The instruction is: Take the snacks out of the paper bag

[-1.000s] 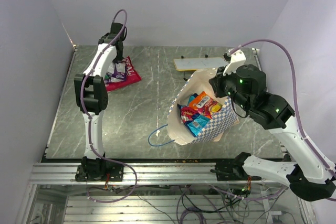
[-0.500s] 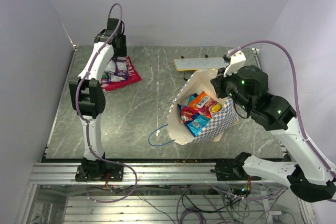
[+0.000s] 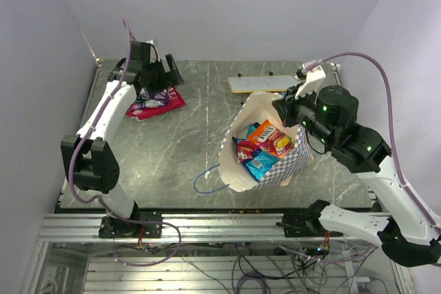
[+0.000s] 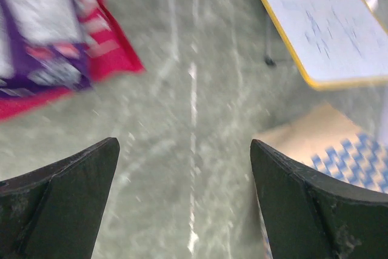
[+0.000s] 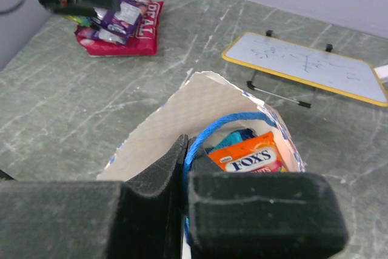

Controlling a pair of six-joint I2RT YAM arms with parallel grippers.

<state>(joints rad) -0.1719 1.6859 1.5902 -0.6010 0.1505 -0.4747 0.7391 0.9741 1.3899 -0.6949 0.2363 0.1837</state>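
The blue-and-white checkered paper bag stands tilted at the table's right middle, mouth open. Inside lie several snacks, an orange packet and a blue one on top. My right gripper is shut on the bag's blue cord handle at the rim, just above the orange FOX'S packet. A red-pink packet and a purple packet lie at the far left. My left gripper hovers open just above and behind them, nothing between its fingers.
A small whiteboard on black feet stands behind the bag, a metal leg of its stand beneath it. The bag's second cord handle loops onto the table at the bag's near left. Grey walls close in on both sides.
My left gripper opened and drew back from the packets at the far left, which stay on the table; its elbow swung down and left. The right gripper kept its hold on the bag.
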